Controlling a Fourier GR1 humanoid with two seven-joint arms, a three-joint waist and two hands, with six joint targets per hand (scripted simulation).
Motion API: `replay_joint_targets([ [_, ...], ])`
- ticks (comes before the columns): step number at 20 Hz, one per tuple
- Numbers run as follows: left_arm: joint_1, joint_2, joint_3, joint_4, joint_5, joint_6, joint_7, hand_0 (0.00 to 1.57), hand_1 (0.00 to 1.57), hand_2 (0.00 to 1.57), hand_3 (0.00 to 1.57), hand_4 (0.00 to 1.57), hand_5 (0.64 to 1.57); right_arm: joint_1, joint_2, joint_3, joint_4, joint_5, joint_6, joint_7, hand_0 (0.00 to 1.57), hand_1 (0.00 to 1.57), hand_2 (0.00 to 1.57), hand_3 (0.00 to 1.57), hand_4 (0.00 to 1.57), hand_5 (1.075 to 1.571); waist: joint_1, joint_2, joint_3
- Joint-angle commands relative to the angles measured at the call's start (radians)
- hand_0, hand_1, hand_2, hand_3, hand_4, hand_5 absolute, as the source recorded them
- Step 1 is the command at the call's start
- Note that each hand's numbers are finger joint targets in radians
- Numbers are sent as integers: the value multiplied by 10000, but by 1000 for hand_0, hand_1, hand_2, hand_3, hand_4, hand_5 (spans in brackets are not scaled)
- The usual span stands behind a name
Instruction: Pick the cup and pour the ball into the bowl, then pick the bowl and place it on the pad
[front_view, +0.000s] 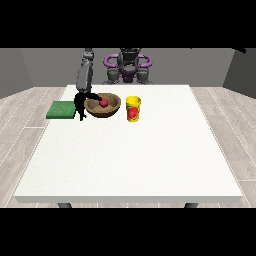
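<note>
One hand, at the view's left, sits against the left rim of the brown bowl, with a finger arching over that rim; whether the fingers actually close on the rim I cannot tell. Inside the bowl, just to the hand's right in the view, lies the red ball. Just on the hand's other side lies the green pad, flat at the table's left edge, with only a narrow strip of free surface between pad and bowl. Beyond the bowl, further right of the hand, the yellow cup stands upright, near the bowl but apart from it. All of this crowds the far left part of the white table; toward the camera and to the right, the tabletop lies open. Grey plank flooring surrounds the table, and grey walls stand behind the robot.
</note>
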Motion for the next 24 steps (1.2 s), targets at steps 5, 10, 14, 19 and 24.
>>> replay_joint_targets([
  [5,-204,496,402,256,300,-310,-142,0,0,0,0,545,1564,444,20,283,586,597,-1199,948,1571,1571,1571,1571,1089,1471,389,749,244],
  [10,-119,476,287,594,338,-361,85,0,0,0,0,683,1570,-23,-319,218,-1,414,-1923,2168,1571,1571,1571,1571,1071,1487,293,57,237],
  [14,614,462,539,1284,-3,-450,-545,0,0,0,0,729,1569,136,-1311,615,-632,729,-1864,3619,1571,1571,1571,1571,1047,1533,-299,-672,233],
  [19,899,1104,952,2653,-78,-637,-672,0,0,0,0,725,1569,-970,-1293,1104,-1310,717,-2418,6002,1571,1571,1571,1571,1032,1532,-1077,-1551,243],
  [24,973,1450,1188,2798,103,-1249,-1301,0,0,0,0,703,1565,-1530,-3306,752,-1070,812,-1301,6184,1571,1571,1571,1571,973,1564,-1134,-659,253],
])
